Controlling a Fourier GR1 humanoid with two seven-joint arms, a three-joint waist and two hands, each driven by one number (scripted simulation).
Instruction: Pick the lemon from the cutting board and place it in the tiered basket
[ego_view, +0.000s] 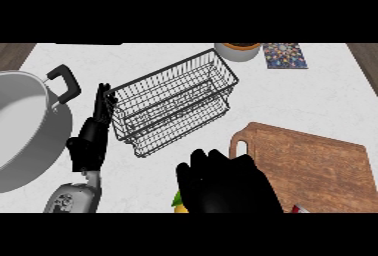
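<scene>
A white speckled stone tabletop (310, 100) fills the view from above. At the left edge sits a large round grey metal pot (26, 130) with a black handle, partly cut off by the frame. In the lower right lies a brown wooden cutting board (317, 170) with a handle hole at its far-left corner. In the middle stands a black wire tiered basket (173, 102), set at a slant. The robot's right hand (225, 185), black, shows at the bottom centre, just left of the board's corner, with its fingers curled over a yellow lemon (179, 205); only a small sliver of the fruit peeks out under the hand, off the board and well apart from the basket. The left hand (92, 137) rests between the pot and the basket, fingers straight and pointing up, holding nothing. Along the top edge are a white bowl with an orange-brown rim (240, 51) and, just right of it, a small patterned multicoloured square coaster (284, 55).
</scene>
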